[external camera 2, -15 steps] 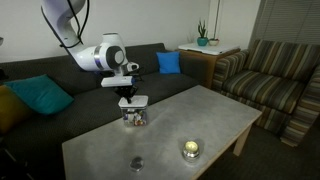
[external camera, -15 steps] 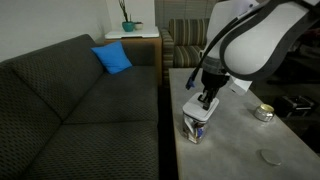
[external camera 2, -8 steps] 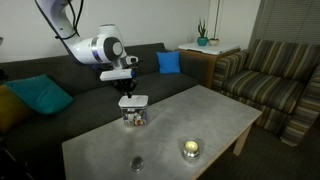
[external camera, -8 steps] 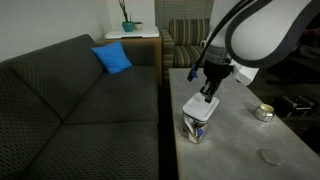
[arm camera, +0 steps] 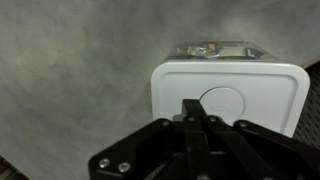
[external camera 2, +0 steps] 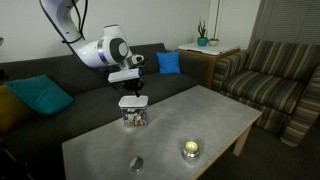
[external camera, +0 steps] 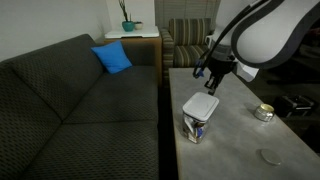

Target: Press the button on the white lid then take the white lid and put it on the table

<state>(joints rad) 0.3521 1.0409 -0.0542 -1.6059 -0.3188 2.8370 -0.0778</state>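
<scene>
Bottom centre of the wrist view: gripper, jaws pinched fully together, nothing between them. Just past the tips, centre-right, is the white lid with the round button in its middle. It sits on the clear container, whose contents show at the upper edge. The grey table fills the left of the frame.

In both exterior views the gripper hangs above the white lid with a clear gap, no contact. Further along the table, lower right: small round tin and grey disc. Ignore both.

My read: this is the button-press step, but I can't tell whether the button is in or out. If unpressed, go straight down with closed tips on the button centre. After that, spread the jaws, straddle the lid edges, lift, and set it on bare table beside the container.
</scene>
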